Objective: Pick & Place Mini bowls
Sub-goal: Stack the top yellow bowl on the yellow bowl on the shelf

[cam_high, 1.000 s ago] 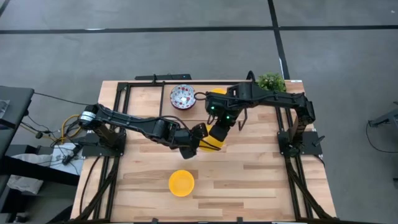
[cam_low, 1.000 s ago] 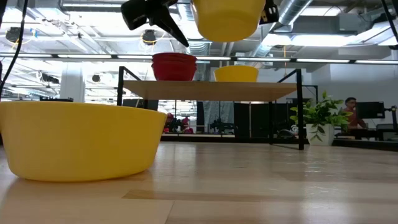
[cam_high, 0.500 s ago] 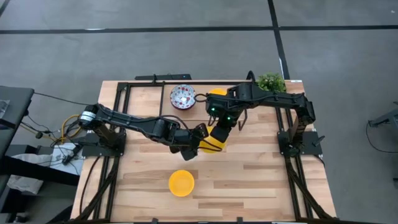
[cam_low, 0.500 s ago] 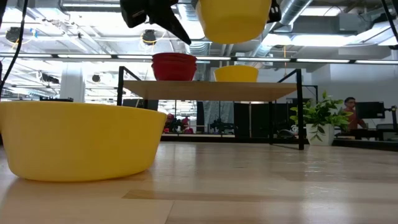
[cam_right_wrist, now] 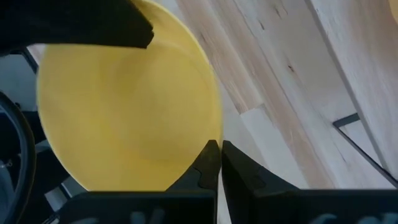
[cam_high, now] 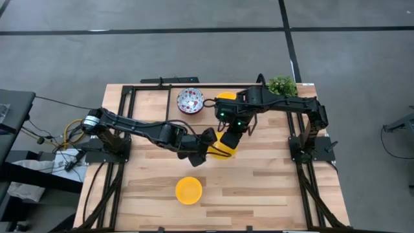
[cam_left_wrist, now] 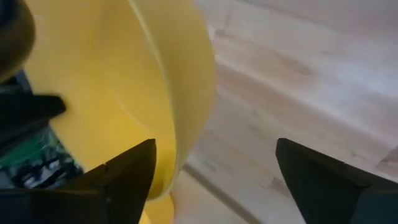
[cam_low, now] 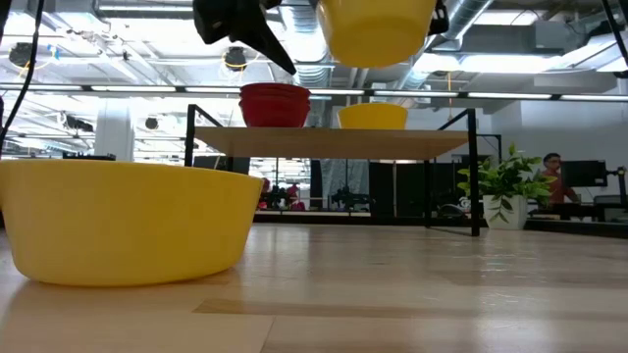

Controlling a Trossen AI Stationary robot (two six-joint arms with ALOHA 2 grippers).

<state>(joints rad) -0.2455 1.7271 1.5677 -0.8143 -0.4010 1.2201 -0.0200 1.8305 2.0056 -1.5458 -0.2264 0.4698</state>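
Mid-worktop (cam_high: pixel 259 188), well above the surface: my right claw (cam_right_wrist: pixel 214 163) is pinched tight on the rim of a yellow mini bowl (cam_high: pixel 224 144). My left claw (cam_left_wrist: pixel 211 186) gapes wide, one finger inside that bowl, one outside, not clamped. Handover, I judge. Hold right steady while left lets go and backs away. Second yellow bowl (cam_high: pixel 189 190) sits near edge; floral bowl (cam_high: pixel 190 99) on far shelf.
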